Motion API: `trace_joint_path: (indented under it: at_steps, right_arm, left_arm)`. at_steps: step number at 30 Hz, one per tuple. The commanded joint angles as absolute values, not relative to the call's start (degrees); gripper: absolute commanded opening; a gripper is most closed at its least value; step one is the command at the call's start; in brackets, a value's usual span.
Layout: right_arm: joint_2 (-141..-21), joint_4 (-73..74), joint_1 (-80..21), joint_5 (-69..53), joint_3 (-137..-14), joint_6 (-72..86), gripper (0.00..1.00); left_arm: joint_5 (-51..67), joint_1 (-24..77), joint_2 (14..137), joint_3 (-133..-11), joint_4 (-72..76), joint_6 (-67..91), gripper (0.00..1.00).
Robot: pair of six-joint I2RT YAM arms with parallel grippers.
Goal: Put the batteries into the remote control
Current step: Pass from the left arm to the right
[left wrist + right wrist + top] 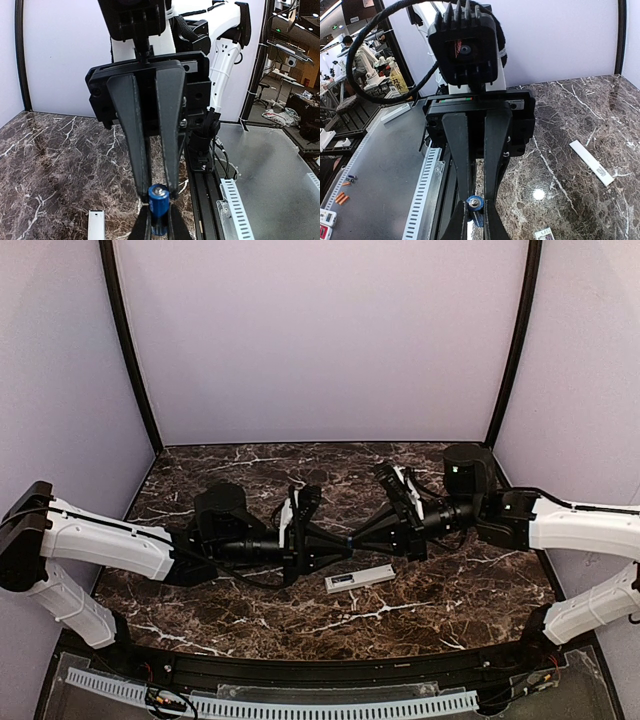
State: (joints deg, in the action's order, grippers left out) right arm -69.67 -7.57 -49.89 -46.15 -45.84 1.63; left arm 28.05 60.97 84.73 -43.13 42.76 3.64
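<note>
Your left gripper (345, 539) and right gripper (356, 537) meet tip to tip above mid-table. Both are pinched narrow on one blue battery (159, 210) between them. The remote control (358, 579) lies flat on the table (200, 610), just nearer than that meeting point, clear of both.

Around me | my worktop (250, 615): dark marble, white veins, one lamp glare (538, 194) | walls (320, 340): plain pale lilac | black posts (130, 350) at back corners | cluttered lab (295, 100) beyond
</note>
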Motion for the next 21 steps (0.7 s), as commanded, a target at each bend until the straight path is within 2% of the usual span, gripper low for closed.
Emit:
trace_joint_path:
  at_steps: [1, 3, 10, 12, 14, 19, 21]
  right_arm:
    - [-70.0, -7.6, -50.6, -45.8, -47.4, 1.4, 0.04]
    - [-69.9, -7.5, -50.7, -46.2, -47.5, 1.3, 0.0]
    - [-69.9, -6.6, -50.7, -46.8, -47.8, 1.0, 0.0]
    - [-70.0, -6.5, -50.7, -47.0, -48.1, 1.1, 0.09]
    - [-70.3, -6.6, -50.7, -47.0, -48.1, 1.1, 0.12]
    - [-70.8, -6.4, -50.7, -46.8, -48.5, 1.1, 0.12]
    - [-70.9, -6.3, -50.7, -46.5, -48.5, 1.0, 0.06]
  left_arm:
    - [28.7, 61.2, 84.6, -44.1, 43.5, 3.9, 0.04]
    - [28.4, 61.2, 84.6, -44.1, 43.4, 3.9, 0.04]
    - [27.1, 61.1, 84.8, -44.4, 41.3, 3.9, 0.08]
    - [27.4, 61.1, 85.0, -45.0, 40.6, 4.2, 0.08]
    - [27.9, 61.1, 85.3, -45.6, 40.1, 4.3, 0.07]
    - [27.8, 61.1, 85.5, -45.8, 40.2, 4.3, 0.07]
    - [27.8, 61.1, 85.5, -45.7, 40.4, 4.3, 0.07]
